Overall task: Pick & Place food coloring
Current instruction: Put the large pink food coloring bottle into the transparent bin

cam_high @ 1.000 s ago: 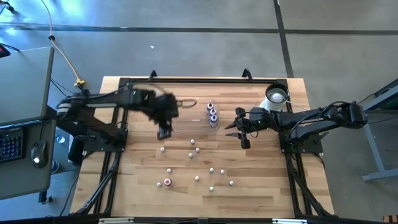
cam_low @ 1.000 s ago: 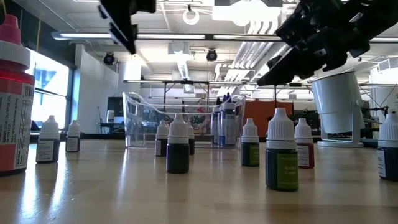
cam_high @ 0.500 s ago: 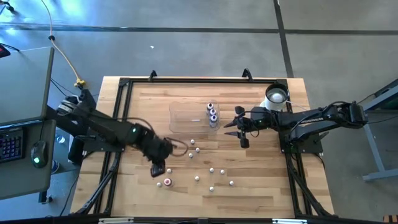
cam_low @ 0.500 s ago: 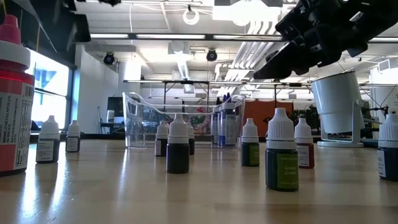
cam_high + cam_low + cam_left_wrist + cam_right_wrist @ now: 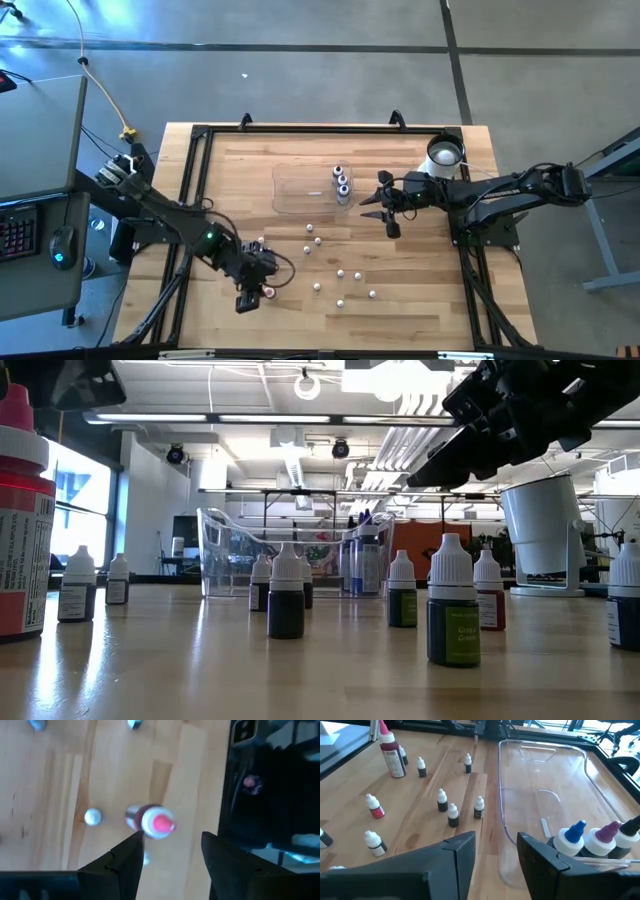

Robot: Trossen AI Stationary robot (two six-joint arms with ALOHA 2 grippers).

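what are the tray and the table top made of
The clear shallow tray looks like thin glossy plastic: see-through, with the boards visible through it and rounded moulded corners. The pale table top looks like wood planks, showing grain and seams with a light sheen, probably sealed.

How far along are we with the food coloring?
Three bottles already stand in the clear tray. Neither claw holds anything: the left claw is open above the big red-tipped bottle; the right claw waits open beside the tray. About ten small bottles remain on the table.
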